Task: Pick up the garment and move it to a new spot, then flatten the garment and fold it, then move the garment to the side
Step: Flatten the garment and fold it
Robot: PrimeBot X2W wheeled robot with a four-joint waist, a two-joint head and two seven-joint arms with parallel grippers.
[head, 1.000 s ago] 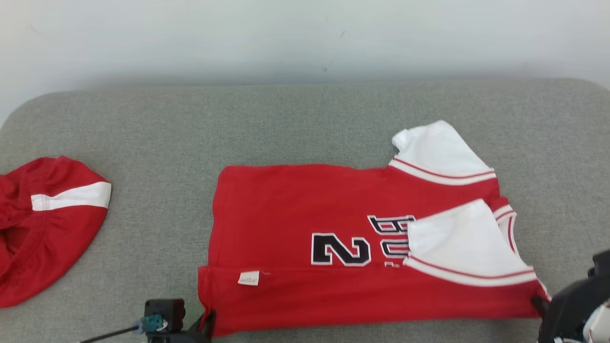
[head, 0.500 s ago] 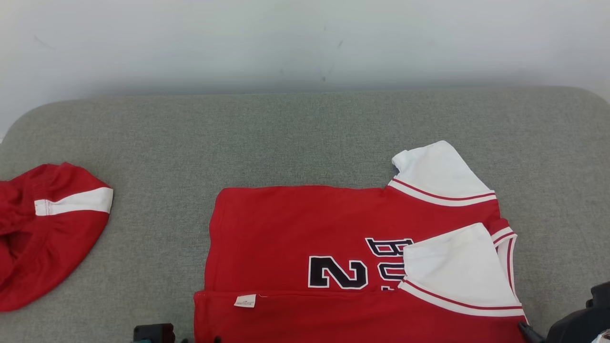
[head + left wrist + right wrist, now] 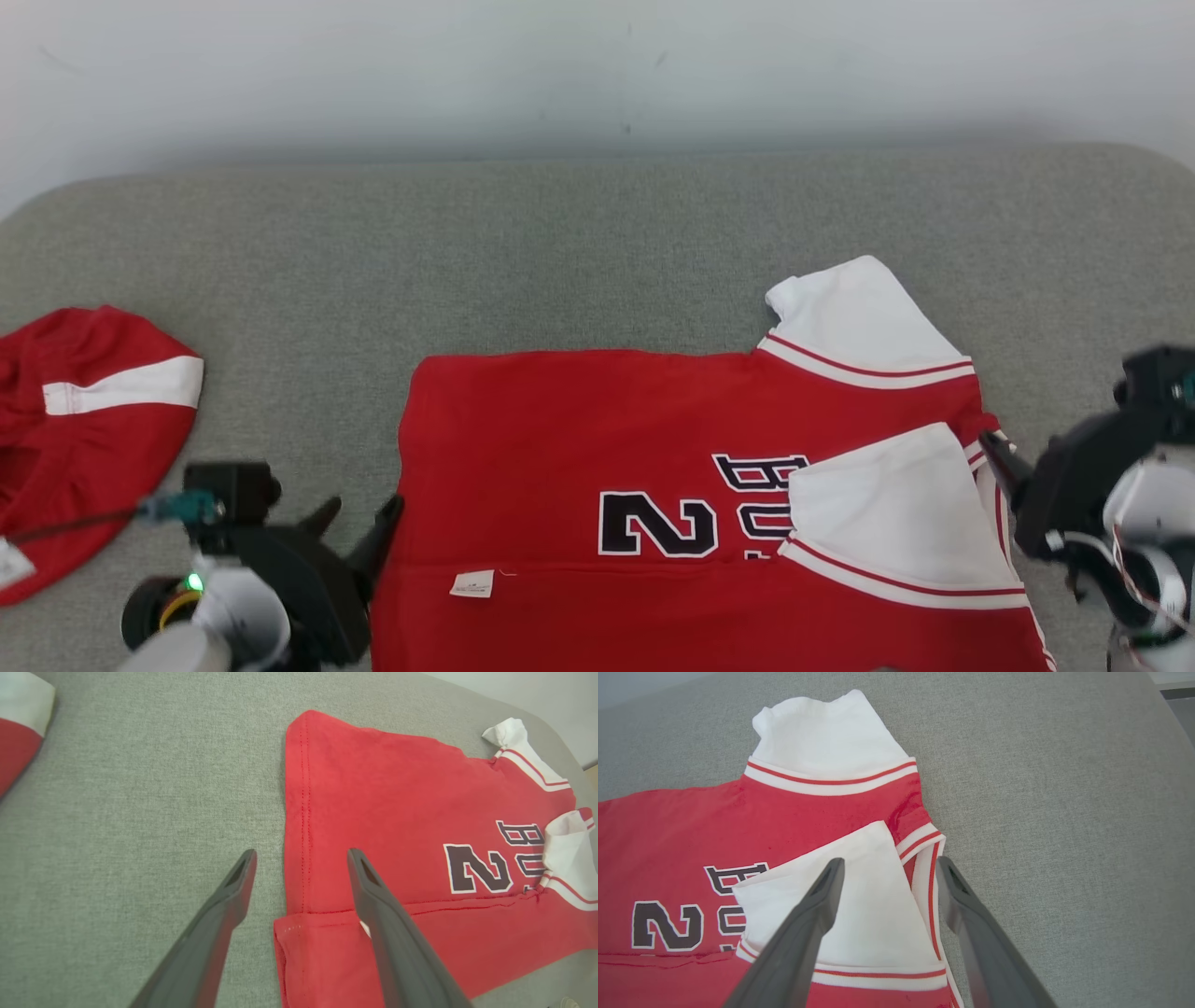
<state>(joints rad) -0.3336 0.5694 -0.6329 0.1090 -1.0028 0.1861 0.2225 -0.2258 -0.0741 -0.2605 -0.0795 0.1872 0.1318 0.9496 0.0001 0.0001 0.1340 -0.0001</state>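
The garment [image 3: 579, 429] is a red jersey with white sleeves and a dark number 2, lying flat on the grey cushion. Its near long edge is folded over toward the middle, and one white sleeve [image 3: 896, 504] lies folded across the chest. My left gripper [image 3: 364, 504] stands open at the jersey's hem edge; in the left wrist view the left gripper [image 3: 302, 853] straddles that hem [image 3: 294, 812] from above with nothing held. My right gripper [image 3: 997, 455] is open by the collar end. From the right wrist, the right gripper [image 3: 889, 862] hovers over the folded sleeve [image 3: 859, 896] and neckline.
A second red garment with a white band [image 3: 84, 439] lies bunched at the far left, its corner also in the left wrist view [image 3: 18, 714]. The grey upholstered surface [image 3: 560, 243] runs back to a pale wall [image 3: 597, 75]. Bare cushion [image 3: 1064, 812] lies right of the jersey.
Both grippers have opened and let go of the jersey's near corners, leaving the folded edge lying down. Both arms have since lifted and moved forward; the head camera also shifted.
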